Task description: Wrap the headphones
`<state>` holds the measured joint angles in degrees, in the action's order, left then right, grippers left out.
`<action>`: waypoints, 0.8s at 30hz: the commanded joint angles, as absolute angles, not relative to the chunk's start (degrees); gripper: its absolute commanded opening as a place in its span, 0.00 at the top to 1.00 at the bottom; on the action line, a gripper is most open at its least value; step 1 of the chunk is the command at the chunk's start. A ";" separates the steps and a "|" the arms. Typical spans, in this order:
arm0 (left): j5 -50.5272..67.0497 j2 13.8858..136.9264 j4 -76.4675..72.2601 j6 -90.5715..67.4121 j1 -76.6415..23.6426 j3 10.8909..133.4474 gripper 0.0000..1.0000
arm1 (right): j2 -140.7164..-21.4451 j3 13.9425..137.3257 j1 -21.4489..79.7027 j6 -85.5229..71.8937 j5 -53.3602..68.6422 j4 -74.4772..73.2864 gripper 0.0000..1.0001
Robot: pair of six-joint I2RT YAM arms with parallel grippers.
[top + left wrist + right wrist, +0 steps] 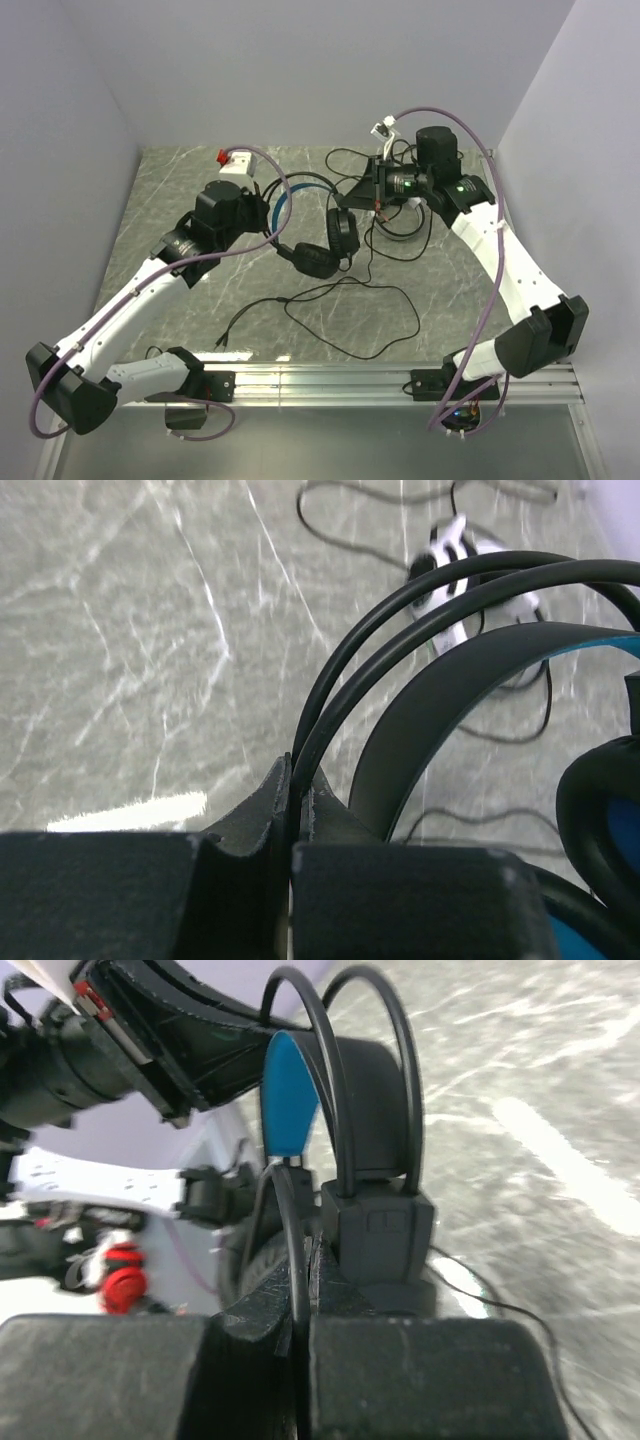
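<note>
Grip status, left side: my left gripper [297, 782] is clenched, its fingertips pressed together on the thin black hoop wires [400, 600] of the black headset [315, 240]. Both wires rise out of the seam between my fingertips and arc away to the right. The wide headband [440, 700], blue on its inner face, curves just beside them. I cannot tell whether it touches my pads.

Right side: my right gripper [303, 1260] is clenched too, pinching a thin black cable [296, 1220] that drops straight down between the fingertips. The slider block [377, 1228] of the same headset sits just beside the tips, against my right-hand finger, with two hoop wires looping up out of it.

Overhead view: the black headset spans the gap between my two grippers, near the middle of the table [170, 200]. Its ear cups [343, 232] sit on the near side of that line. I cannot tell whether they rest on the surface. A loose cable [350, 300] lies in open loops nearer my bases.

A white object [447, 555], blurred, lies on the table beyond the hoops, well apart from my left fingers. A white and red part is mounted on my left wrist.
</note>
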<state>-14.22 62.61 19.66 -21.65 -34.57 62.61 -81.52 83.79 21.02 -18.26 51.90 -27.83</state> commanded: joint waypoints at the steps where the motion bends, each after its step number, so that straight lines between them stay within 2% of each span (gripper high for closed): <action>1: -5.99 62.84 22.76 -22.68 -32.35 67.59 1.00 | -77.09 83.15 20.13 -13.63 45.72 -28.92 1.00; 5: 1.30 62.14 22.50 -23.02 -28.84 66.19 1.00 | -74.62 81.92 19.69 -12.13 37.64 -29.09 1.00; 7: 8.59 62.23 21.98 -23.64 -26.46 66.09 1.00 | -74.18 81.12 19.60 -11.17 32.19 -29.61 1.00; 12: 23.17 64.16 22.41 -29.52 -23.12 68.46 1.00 | -74.09 76.92 19.78 -10.90 27.69 -27.25 1.00; 19: 32.86 66.44 23.20 -35.85 -22.85 72.24 1.00 | -72.69 68.30 20.13 -13.88 24.00 -15.50 1.00; 21: 34.27 67.32 24.17 -38.05 -22.85 72.95 1.00 | -72.25 64.96 20.39 -14.85 23.73 -12.32 0.96; 24: 37.79 67.06 21.28 -41.56 -22.85 72.51 1.00 | -70.84 59.43 20.30 -17.48 25.48 -1.37 0.95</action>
